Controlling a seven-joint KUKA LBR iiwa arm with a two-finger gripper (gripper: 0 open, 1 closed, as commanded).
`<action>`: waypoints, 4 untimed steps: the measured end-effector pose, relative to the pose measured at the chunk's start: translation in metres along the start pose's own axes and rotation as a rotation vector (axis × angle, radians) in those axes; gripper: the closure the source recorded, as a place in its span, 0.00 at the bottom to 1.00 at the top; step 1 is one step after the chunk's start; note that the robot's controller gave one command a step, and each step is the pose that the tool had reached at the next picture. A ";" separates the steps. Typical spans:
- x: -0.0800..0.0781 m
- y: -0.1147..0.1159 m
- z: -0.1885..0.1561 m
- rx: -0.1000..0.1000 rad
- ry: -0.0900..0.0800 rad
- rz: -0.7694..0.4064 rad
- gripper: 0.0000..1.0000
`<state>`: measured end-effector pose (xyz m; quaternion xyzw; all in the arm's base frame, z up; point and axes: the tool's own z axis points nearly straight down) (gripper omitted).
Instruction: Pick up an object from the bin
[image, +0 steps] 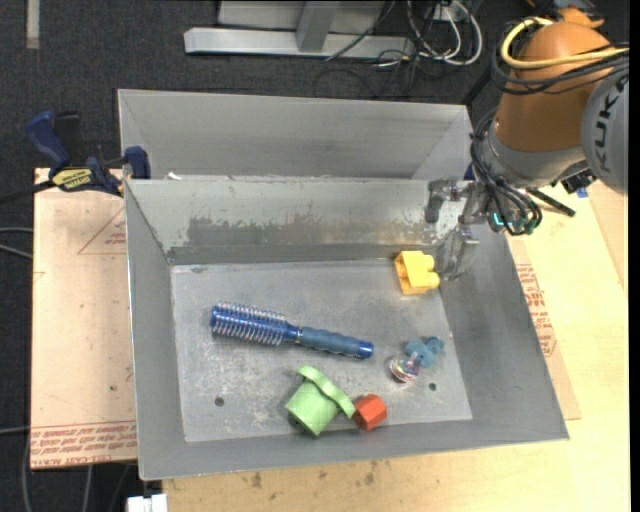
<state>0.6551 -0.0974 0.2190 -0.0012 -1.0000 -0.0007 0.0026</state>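
Observation:
My gripper (448, 240) hangs at the back right of the bin, its two fingers apart and nothing between them. A yellow block (417, 272) lies on the bin floor just left of and below the nearer fingertip (460, 262), close to it; I cannot tell whether they touch. A small blue and clear piece (418, 358) sits further forward, near the right wall.
A blue hairbrush (285, 333) lies across the middle of the floor. In front of it are a green cup-shaped thing (315, 402) and a red block (370, 411). The arm with its orange cover comes in over the right rim.

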 end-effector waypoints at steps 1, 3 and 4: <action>0.034 0.082 0.095 -0.004 0.003 -0.006 0.00; 0.087 0.147 0.149 0.001 -0.007 -0.223 1.00; 0.092 0.138 0.012 0.002 -0.016 -0.204 1.00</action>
